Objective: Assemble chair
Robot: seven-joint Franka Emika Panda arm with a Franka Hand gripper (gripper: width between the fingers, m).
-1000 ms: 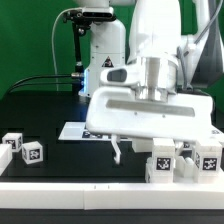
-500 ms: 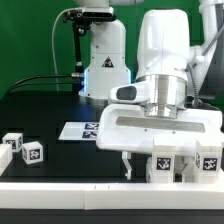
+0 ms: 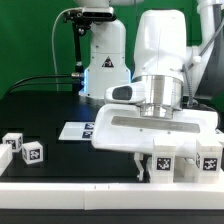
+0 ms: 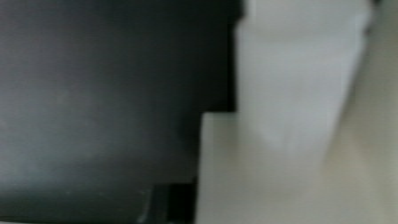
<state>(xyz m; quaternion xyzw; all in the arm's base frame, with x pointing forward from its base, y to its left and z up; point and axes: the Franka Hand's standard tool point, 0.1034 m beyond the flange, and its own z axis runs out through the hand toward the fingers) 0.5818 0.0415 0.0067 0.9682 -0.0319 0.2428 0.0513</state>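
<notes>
In the exterior view, my gripper (image 3: 141, 172) hangs low at the front right of the black table. Its jaws are partly closed, and only one thin finger (image 3: 140, 165) shows below the wide white hand. Just to its right stand the chair's white blocky pieces: one tagged block (image 3: 163, 166) right beside the finger and another (image 3: 210, 161) further right. Whether the finger touches the near block is unclear. Two small tagged chair pieces (image 3: 12, 143) (image 3: 32, 153) sit at the far left. The wrist view is blurred and shows a white piece (image 4: 294, 110) very close over the dark table.
The marker board (image 3: 78, 130) lies flat at mid-table, partly behind the hand. A white border rail (image 3: 60, 186) runs along the front edge. The robot's base (image 3: 100, 50) stands at the back before a green wall.
The hand has moved to the exterior view's right and come lower beside the right-hand chair pieces. Its jaws have gone from wide open to partly closed.
</notes>
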